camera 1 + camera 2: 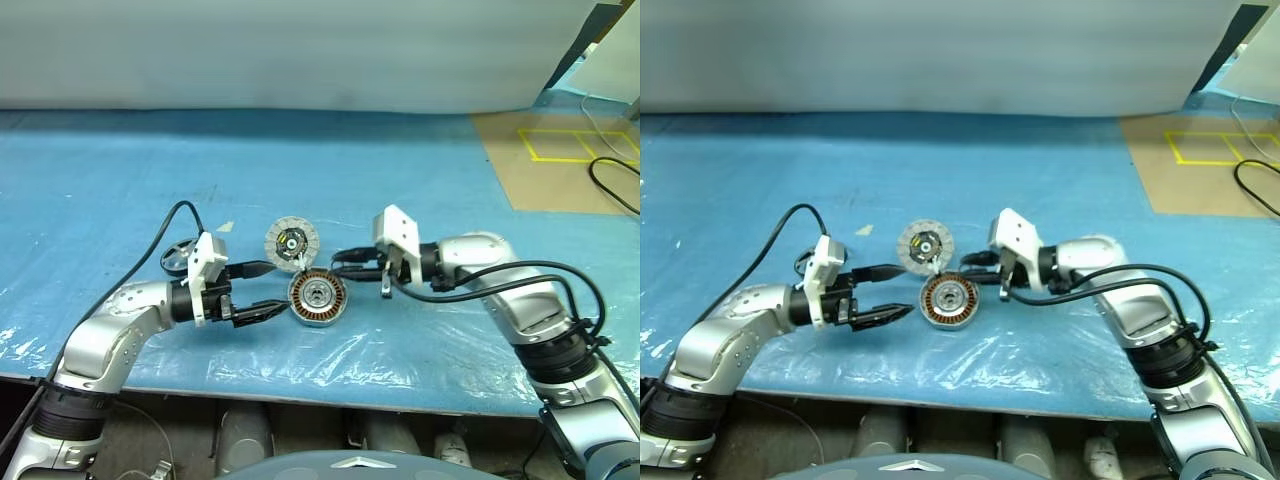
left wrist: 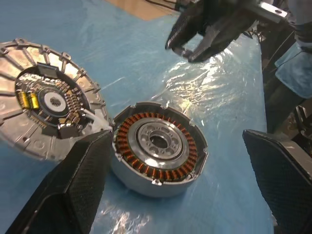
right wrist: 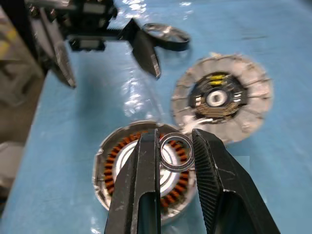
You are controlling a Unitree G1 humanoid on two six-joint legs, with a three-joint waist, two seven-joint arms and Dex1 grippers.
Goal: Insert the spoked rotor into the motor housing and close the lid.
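A: The right gripper (image 3: 176,153) has its two black fingers drawn close together on a small silvery ring (image 3: 176,152), pinched between the tips.

B: And what lies under it?

A: The motor housing (image 3: 146,170), copper windings showing, sits on the blue sheet (image 1: 420,180) just below and beyond those fingertips. The ring hangs above its far rim, apart from it as far as I can tell.

B: The left gripper (image 1: 262,290)?

A: Spread wide, holding nothing. Its fingers point toward the housing; one tip is just beside the housing's wall, and the other reaches toward the lid (image 1: 292,243).

B: Where's the lid relative to the right gripper?

A: Past the housing, off to one side of the fingertips, segmented face up, close to the housing's edge.

B: The spoked rotor (image 1: 177,258)?

A: Behind the left gripper's wrist, well apart from the right gripper, flat on the sheet.
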